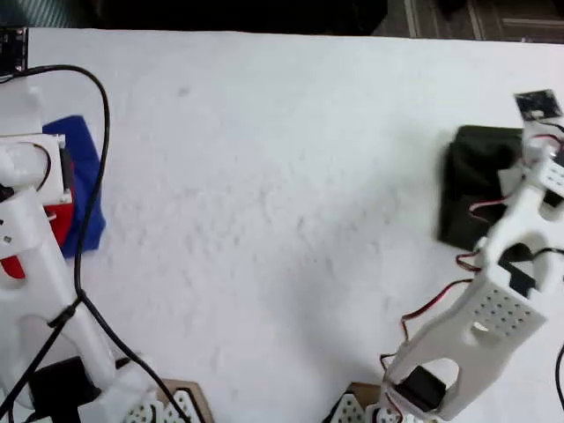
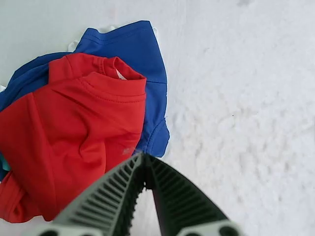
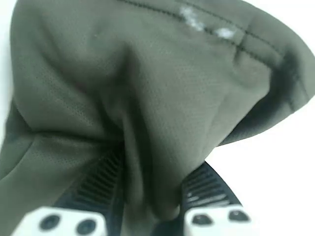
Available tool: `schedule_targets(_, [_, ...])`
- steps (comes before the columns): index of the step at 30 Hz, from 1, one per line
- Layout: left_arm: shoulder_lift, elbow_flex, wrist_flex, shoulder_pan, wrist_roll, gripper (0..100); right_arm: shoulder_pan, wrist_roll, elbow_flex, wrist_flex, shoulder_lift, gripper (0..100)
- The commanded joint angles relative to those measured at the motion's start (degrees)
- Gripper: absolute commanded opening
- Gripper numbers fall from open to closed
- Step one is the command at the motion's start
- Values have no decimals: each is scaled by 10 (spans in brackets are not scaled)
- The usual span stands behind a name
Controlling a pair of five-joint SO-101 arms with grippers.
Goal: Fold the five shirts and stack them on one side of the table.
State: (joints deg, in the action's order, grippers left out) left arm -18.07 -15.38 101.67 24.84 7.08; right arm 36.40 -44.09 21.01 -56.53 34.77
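Note:
A red shirt (image 2: 74,132) lies crumpled on top of a blue shirt (image 2: 133,49) at the table's left edge; in the high view the blue shirt (image 1: 85,167) and the red shirt (image 1: 60,225) peek out beside the left arm. My left gripper (image 2: 144,163) hangs shut just above the edge of this pile, holding nothing. A dark green shirt (image 1: 476,181) sits bunched at the right side. My right gripper (image 3: 147,184) is shut on a fold of the dark green shirt (image 3: 147,88), which drapes over its fingers.
The white padded table (image 1: 282,203) stretches open between the two arms. A black cable (image 1: 97,176) loops over the left arm. A sliver of teal cloth (image 2: 2,169) shows under the red shirt. Arm bases stand at the near edge.

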Motion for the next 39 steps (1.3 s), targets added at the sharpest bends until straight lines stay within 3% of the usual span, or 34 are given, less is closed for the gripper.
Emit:
schedule_targets(1, [-22, -4, 3, 1, -1, 23, 27, -31, 25, 34, 6, 18])
schedule_targets(7, [-22, -4, 3, 1, -1, 23, 37, -45, 26, 42, 8, 44])
schedule_targets(12, [-22, -4, 3, 1, -1, 23, 45, -41, 26, 19, -23, 283])
schedule_targets(14, [-22, -4, 3, 1, -1, 23, 45, -37, 25, 0, -51, 328])
schedule_targets(22, [-22, -4, 3, 1, -1, 23, 16, 19, 24, -105, -141, 276])
schedule_targets(28, [-22, -7, 3, 4, -1, 23, -17, 20, 20, -247, -175, 17])
schedule_targets(33, [-22, -7, 4, 5, -1, 23, -3, 20, 2, -264, -122, 22])
schedule_targets(39, [-22, -7, 4, 5, -1, 23, 31, 20, 3, -202, -42, 17])
